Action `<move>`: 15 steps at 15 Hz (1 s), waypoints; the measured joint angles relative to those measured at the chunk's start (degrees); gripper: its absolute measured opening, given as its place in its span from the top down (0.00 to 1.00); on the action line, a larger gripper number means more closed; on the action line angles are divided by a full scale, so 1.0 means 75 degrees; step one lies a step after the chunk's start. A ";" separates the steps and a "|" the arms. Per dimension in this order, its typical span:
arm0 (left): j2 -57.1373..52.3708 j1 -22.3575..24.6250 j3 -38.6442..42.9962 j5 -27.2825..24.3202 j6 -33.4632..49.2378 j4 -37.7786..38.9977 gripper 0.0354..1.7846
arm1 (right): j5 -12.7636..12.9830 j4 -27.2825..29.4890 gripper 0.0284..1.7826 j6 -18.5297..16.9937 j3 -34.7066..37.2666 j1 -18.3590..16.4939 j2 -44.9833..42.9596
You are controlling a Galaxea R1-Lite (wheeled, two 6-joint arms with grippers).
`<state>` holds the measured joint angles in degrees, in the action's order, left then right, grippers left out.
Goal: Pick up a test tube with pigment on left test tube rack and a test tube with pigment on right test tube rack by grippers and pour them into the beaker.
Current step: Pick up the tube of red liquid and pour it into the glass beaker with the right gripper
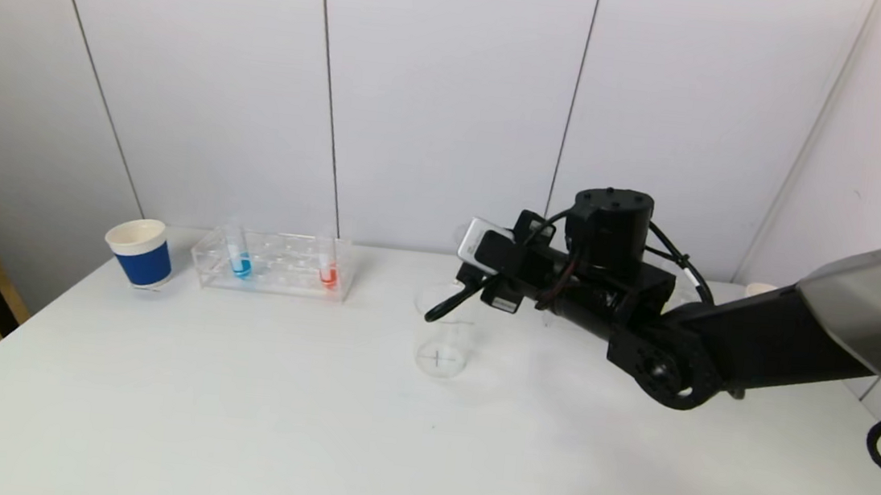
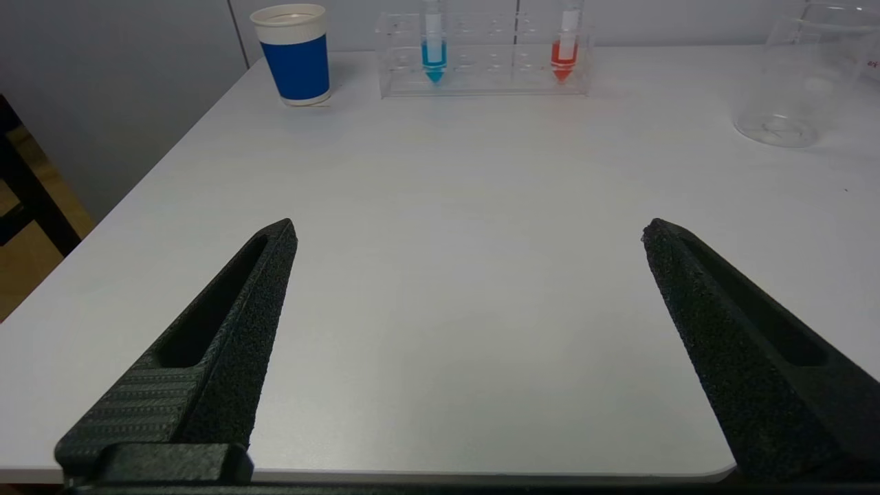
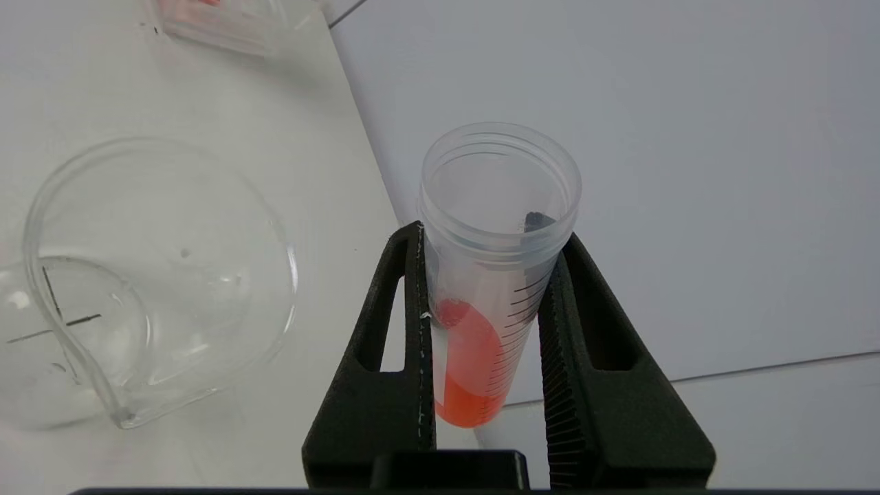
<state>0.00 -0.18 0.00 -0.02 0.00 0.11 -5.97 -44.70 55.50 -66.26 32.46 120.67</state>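
A blue paper cup (image 1: 139,252) with a white rim is standing upright near the white table's (image 1: 230,421) far left corner, before the pale wall panels (image 1: 438,102).

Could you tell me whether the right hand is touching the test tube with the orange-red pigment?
Touching. The right wrist view shows the right hand shut on the test tube, both fingers pressed flat against its sides, no gap.

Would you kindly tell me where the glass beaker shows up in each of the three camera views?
Head view: the beaker stands mid-table, just under the right claw.
Left wrist view: it sits at the picture's upper right edge, far beyond the open left claw.
Right wrist view: it fills the picture's left side, beside the held red-pigment tube.
Shared landmark: the clear test tube rack.
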 joint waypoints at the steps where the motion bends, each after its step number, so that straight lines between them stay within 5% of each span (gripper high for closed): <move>1: 0.0000 0.0003 0.0000 0.0000 -0.0003 -0.0005 0.01 | -0.0044 -0.0122 0.73 0.0166 0.0018 -0.0008 0.0010; 10: 0.0000 0.0000 0.0000 0.0000 0.0000 -0.0005 0.01 | -0.0967 -0.0860 0.73 0.0897 0.0385 -0.0132 0.0029; 15: 0.0000 0.0000 0.0000 0.0000 0.0000 -0.0002 0.01 | -0.1113 -0.1404 0.73 0.1287 0.0517 -0.0320 0.0132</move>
<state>0.00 -0.18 0.00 -0.02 0.00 0.10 -14.32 -55.24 65.16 -62.38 30.06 121.66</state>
